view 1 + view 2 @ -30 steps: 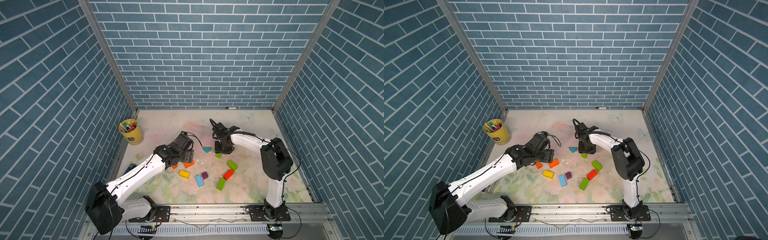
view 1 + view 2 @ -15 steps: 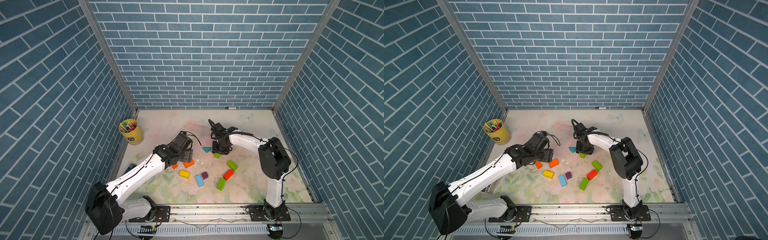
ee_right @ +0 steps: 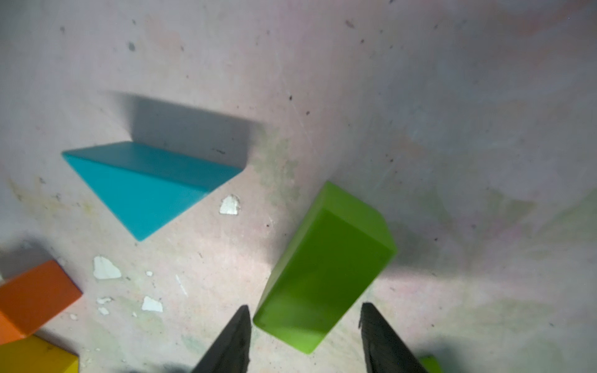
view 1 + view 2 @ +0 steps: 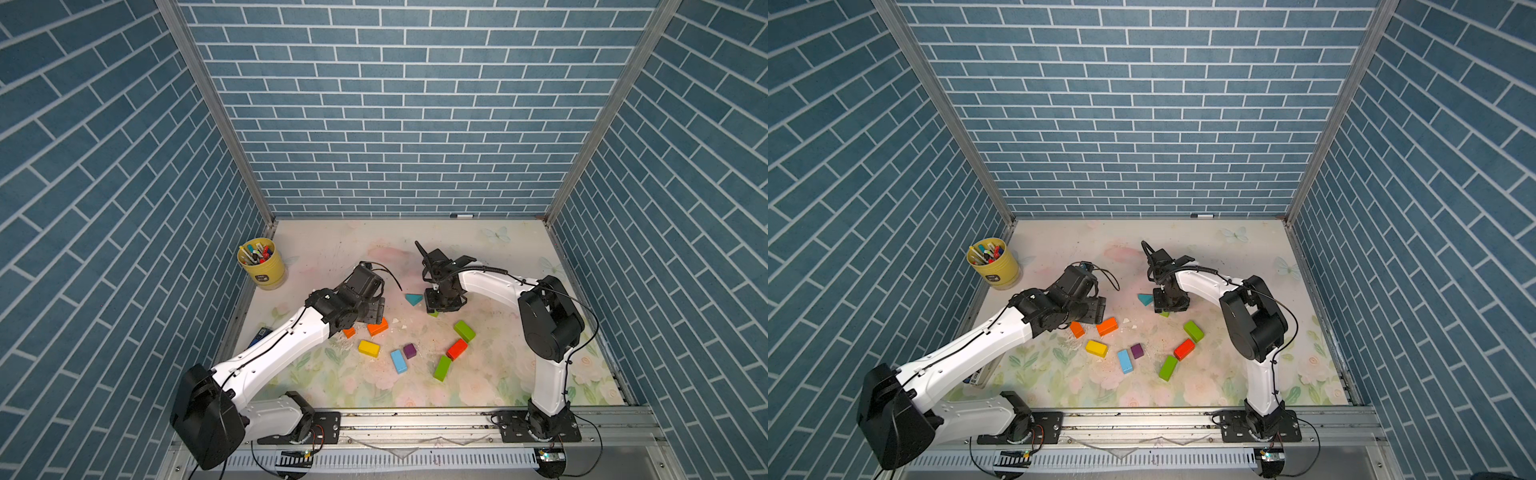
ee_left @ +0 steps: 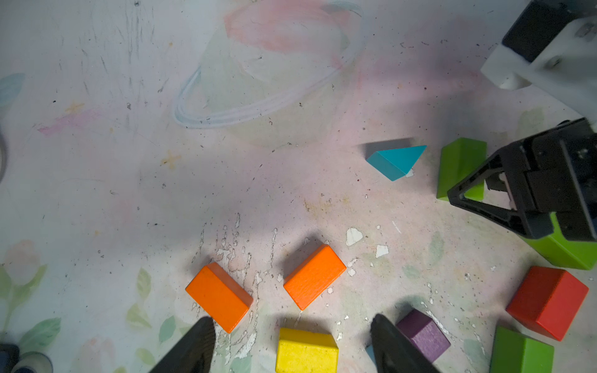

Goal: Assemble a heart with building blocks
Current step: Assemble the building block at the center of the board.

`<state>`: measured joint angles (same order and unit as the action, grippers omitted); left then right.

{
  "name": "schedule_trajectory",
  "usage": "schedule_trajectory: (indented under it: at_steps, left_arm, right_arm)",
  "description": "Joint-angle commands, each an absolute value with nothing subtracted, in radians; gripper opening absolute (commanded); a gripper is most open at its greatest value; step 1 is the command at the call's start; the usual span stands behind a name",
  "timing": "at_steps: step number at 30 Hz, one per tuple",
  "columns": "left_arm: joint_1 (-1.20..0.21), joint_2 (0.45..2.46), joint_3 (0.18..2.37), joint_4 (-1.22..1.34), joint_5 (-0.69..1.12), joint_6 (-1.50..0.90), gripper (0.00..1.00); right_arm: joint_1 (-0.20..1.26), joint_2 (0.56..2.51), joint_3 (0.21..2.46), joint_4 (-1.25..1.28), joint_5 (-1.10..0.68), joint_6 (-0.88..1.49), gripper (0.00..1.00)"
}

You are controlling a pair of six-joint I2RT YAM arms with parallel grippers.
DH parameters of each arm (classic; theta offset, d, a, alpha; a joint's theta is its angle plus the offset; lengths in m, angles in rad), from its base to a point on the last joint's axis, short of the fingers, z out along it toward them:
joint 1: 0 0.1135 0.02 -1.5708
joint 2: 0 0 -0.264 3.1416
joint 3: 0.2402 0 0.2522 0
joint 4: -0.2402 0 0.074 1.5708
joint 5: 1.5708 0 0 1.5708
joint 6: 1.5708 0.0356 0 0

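Right jaws open astride the far green brick [image 3: 326, 264] lying just right of the teal triangle [image 3: 145, 184], left jaws open and empty; closing on its angled end could twist it loose.

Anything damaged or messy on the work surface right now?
Yes. The mat is worn. Its print is scratched and flaked away in streaks between the orange bricks. White chipped spots dot the surface between those bricks and the teal triangle. Nothing looks spilled or broken.
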<state>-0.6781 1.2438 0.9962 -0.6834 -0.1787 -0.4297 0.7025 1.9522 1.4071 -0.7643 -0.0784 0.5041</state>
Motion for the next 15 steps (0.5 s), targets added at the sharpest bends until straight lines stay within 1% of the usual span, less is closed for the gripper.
schedule_trajectory:
  at_steps: [1,6,8,10,15]
  left_arm:
    - [-0.671,1.239,0.989,-0.686,-0.183,-0.429,0.78]
    - [-0.669,1.246,0.997,-0.690,-0.182,-0.428,0.78]
    - [-0.667,1.249,0.999,-0.689,-0.183,-0.427,0.78]
    - [-0.666,1.251,1.000,-0.690,-0.183,-0.426,0.78]
    - [-0.662,1.252,1.002,-0.691,-0.182,-0.425,0.77]
  right_arm:
    - [0.713,1.958,1.418,-0.821,-0.072,0.373,0.56]
    - [0.730,1.993,1.470,-0.837,-0.038,0.305,0.57]
    - [0.737,2.006,1.495,-0.843,-0.032,0.295,0.55]
    - [0.742,2.019,1.517,-0.845,-0.029,0.295,0.51]
    - [0.747,2.046,1.550,-0.849,-0.024,0.309,0.47]
